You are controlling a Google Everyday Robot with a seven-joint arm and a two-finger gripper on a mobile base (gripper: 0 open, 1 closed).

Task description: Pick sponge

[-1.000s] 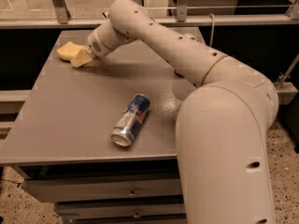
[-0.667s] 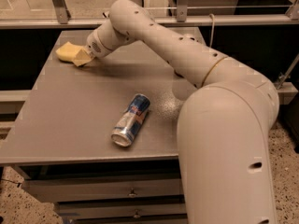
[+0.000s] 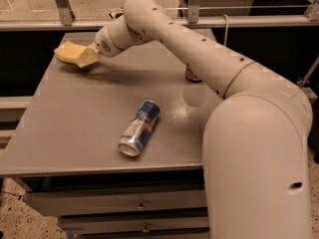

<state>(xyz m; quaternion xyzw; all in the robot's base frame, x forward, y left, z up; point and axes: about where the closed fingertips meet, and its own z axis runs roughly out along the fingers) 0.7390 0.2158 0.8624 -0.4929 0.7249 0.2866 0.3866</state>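
Observation:
The sponge (image 3: pixel 66 51) is a pale yellow pad at the table's far left corner, raised a little above the top with a shadow under it. My gripper (image 3: pixel 87 57) is at the sponge's right end, and its fingers are closed on that end. The arm reaches in from the right across the back of the grey table (image 3: pixel 75 128). The part of the sponge between the fingers is hidden.
A blue and silver drink can (image 3: pixel 139 128) lies on its side near the table's middle front. A small dark can or jar (image 3: pixel 191 75) stands partly hidden behind my arm. Metal rails run behind the table. Drawers sit below the front edge.
My gripper and the sponge have moved slightly up and to the left together. The can has not moved.

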